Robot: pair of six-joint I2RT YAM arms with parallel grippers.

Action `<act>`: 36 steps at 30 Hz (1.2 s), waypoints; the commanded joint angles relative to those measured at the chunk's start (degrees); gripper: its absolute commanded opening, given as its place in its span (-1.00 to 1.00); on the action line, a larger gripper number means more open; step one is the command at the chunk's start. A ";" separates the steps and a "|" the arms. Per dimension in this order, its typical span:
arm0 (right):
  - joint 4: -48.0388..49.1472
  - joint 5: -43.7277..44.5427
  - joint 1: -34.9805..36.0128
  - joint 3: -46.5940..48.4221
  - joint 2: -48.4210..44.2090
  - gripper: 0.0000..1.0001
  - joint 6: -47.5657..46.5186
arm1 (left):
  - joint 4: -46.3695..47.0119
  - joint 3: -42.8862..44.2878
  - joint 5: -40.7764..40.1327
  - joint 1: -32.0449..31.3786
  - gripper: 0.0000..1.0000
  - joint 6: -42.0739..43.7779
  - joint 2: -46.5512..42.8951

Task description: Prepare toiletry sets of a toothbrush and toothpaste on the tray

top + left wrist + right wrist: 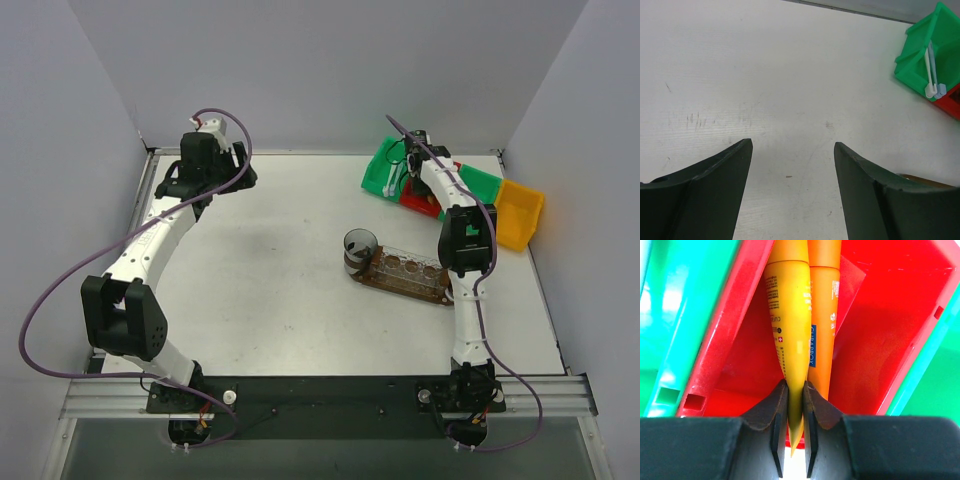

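Pinching yellow toothpaste (790, 325), right fingers (764, 416) in red bin (890, 315), orange tube (823, 300) alongside, left fingers (705, 200) spread.

The white table (270, 300) lies bare across its left and middle, a broad lane between the left arm (150, 240) and the wooden tray (400, 287). The left gripper (792, 145) stands spread over bare table; a green bin (917, 60) holding toothbrushes (929, 67) blocks the far right. That corner is crowded with the red bin (425, 205) and yellow bin (520, 215). The right arm (465, 240) crosses over the tray's right end and its clear cup (410, 266); a darker cup (360, 248) stands at its left end. Inside the red bin the right gripper (795, 386) pinches a yellow toothpaste tube (790, 315), an orange tube (824, 315) pressed against one side, the bin wall close on the other
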 commanded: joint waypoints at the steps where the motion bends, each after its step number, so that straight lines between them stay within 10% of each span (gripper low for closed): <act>1: -0.86 3.06 -0.28 0.31 -4.38 -1.00 -0.86 | 3.72 0.47 2.20 0.48 0.53 1.35 -1.95; 20: -1.65 -11.61 -0.28 -7.85 -24.50 -1.00 1.59 | 9.26 1.17 18.63 0.39 0.54 7.58 -1.95; 27: -9.89 -31.90 -0.01 -10.32 -34.43 -1.00 5.46 | 10.41 -1.11 29.09 -1.80 0.54 13.90 -3.70; 36: -24.14 -52.22 2.35 -9.97 -40.51 -1.00 10.21 | 3.11 -4.28 23.39 -14.19 0.49 30.08 -9.68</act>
